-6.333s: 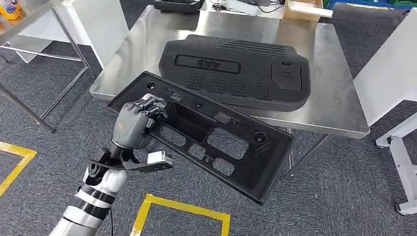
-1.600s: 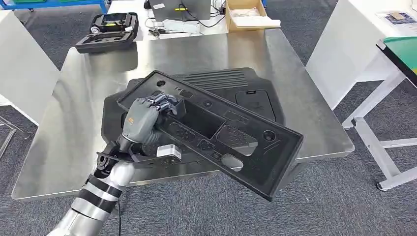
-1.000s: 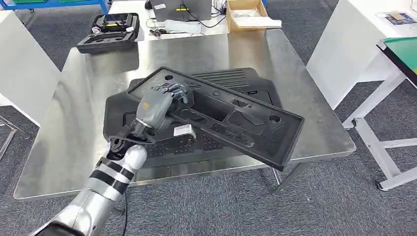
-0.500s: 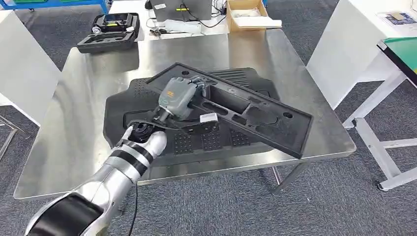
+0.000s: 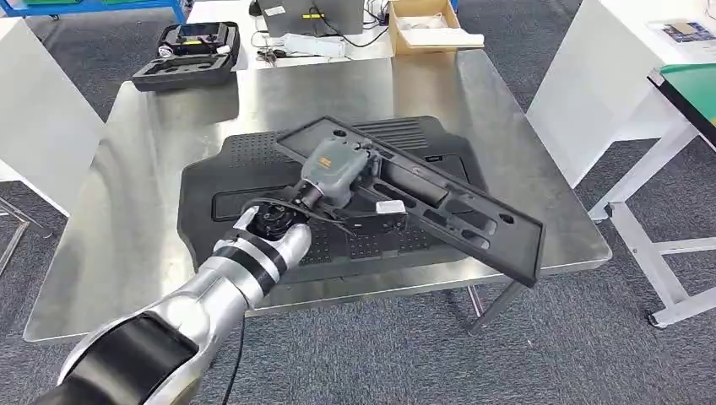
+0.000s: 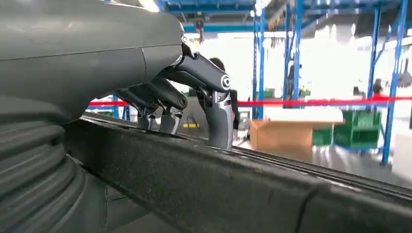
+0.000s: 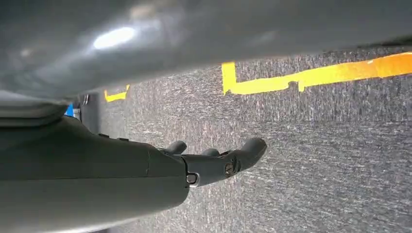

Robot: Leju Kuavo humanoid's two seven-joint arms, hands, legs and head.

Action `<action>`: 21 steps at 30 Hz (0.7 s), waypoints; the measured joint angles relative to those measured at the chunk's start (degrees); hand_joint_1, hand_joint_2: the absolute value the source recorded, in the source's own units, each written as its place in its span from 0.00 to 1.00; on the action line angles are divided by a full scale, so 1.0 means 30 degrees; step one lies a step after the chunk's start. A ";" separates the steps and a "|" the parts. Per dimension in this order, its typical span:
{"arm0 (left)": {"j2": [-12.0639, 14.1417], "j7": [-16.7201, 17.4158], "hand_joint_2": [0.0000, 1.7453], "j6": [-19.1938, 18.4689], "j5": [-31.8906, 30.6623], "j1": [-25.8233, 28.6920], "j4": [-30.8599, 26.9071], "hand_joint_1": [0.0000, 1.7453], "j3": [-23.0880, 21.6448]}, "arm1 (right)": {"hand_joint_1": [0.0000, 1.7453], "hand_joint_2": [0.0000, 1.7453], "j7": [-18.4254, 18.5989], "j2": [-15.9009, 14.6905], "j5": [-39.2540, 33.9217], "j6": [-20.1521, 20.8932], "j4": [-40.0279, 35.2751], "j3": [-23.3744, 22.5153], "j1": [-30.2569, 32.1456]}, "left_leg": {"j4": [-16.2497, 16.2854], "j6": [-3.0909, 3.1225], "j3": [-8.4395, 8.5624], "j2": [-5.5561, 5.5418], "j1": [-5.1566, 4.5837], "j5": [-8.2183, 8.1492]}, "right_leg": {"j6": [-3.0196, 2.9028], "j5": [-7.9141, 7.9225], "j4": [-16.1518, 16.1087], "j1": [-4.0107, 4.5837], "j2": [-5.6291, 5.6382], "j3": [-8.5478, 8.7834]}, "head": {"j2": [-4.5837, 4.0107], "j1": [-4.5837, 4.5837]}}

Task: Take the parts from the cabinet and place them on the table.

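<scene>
Stainless steel forms the top of the square table, which stands on grey carpet among white benches. At the table's far edge sit an open black tool case holding a device in its foam, toward the far left corner, and an open cardboard box with something pale inside, toward the far right corner.

A large black ribbed plastic cover lies flat across the middle of the table, its near edge close to the table's front edge. Over it, the left hand grips a long black panel with cut-out openings at the panel's left end, fingers curled over its rim. The panel slants from the cover's middle out just over the table's front edge, left of the front right corner.

The right hand hangs over the carpet near yellow floor tape, fingers loosely apart and holding nothing.
</scene>
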 joint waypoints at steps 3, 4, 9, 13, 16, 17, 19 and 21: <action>-0.0109 0.0319 1.00 -0.0203 -0.0007 -0.0173 0.0443 1.00 -0.0531 | 0.00 0.00 -0.0007 0.0007 0.0036 0.0073 0.0000 0.0000 -0.0003 | 0.0000 0.0001 -0.0003 -0.0001 -0.0002 0.0000 | 0.0000 0.0000 0.0000 -0.0002 0.0000 -0.0001 | 0.0000 0.0000; -0.0139 0.0342 1.00 -0.0211 -0.0007 -0.0217 0.0538 1.00 -0.0632 | 0.00 0.00 -0.0007 0.0015 0.0036 0.0095 0.0000 0.0000 -0.0002 | 0.0000 0.0001 -0.0001 -0.0001 -0.0001 0.0000 | 0.0000 0.0000 0.0000 -0.0002 0.0000 -0.0001 | 0.0000 0.0000; -0.0189 0.0458 1.00 -0.0342 -0.0007 -0.0450 0.0947 1.00 -0.1019 | 0.00 0.00 -0.0007 0.0022 0.0051 0.0102 0.0000 0.0000 -0.0004 | 0.0000 0.0001 -0.0002 -0.0001 -0.0001 -0.0001 | 0.0000 0.0000 0.0000 -0.0002 0.0000 -0.0001 | 0.0000 0.0007; -0.0226 0.0866 1.00 -0.0582 0.0007 -0.0609 0.1355 1.00 -0.1479 | 0.00 0.00 -0.0007 0.0022 0.0124 0.0138 0.0000 0.0000 -0.0006 | 0.0000 0.0001 -0.0003 -0.0001 -0.0002 0.0000 | 0.0000 0.0000 0.0000 -0.0002 0.0000 0.0000 | 0.0000 0.0000; -0.0226 0.1033 1.00 -0.0611 0.0072 -0.0711 0.1594 1.00 -0.1784 | 0.00 0.00 -0.0007 0.0029 0.0160 0.0153 0.0000 0.0000 -0.0005 | 0.0000 0.0001 -0.0002 -0.0002 -0.0003 0.0000 | 0.0000 0.0000 0.0000 -0.0003 0.0000 0.0000 | 0.0000 0.0000; -0.0226 0.1070 1.00 -0.0619 0.0117 -0.0733 0.1661 1.00 -0.1850 | 0.00 0.00 -0.0007 0.0029 0.0167 0.0153 0.0000 0.0000 -0.0006 | 0.0000 0.0001 -0.0002 -0.0001 -0.0003 0.0000 | 0.0000 0.0000 0.0000 -0.0003 0.0000 0.0000 | 0.0000 0.0000; -0.0226 0.1135 1.00 -0.0641 0.0305 -0.0758 0.1791 1.00 -0.1922 | 0.00 0.00 0.0007 0.0029 0.0204 0.0153 0.0000 0.0000 -0.0005 | 0.0000 0.0001 -0.0001 -0.0001 -0.0003 0.0000 | 0.0000 0.0000 0.0000 -0.0003 0.0000 -0.0001 | 0.0000 0.0000; -0.0226 0.1158 1.00 -0.0634 0.0459 -0.0813 0.1915 1.00 -0.1980 | 0.00 0.00 0.0022 0.0029 0.0211 0.0167 0.0000 0.0000 -0.0005 | 0.0000 0.0001 -0.0002 -0.0001 -0.0003 0.0000 | 0.0000 0.0000 0.0001 -0.0003 0.0000 -0.0001 | 0.0000 0.0000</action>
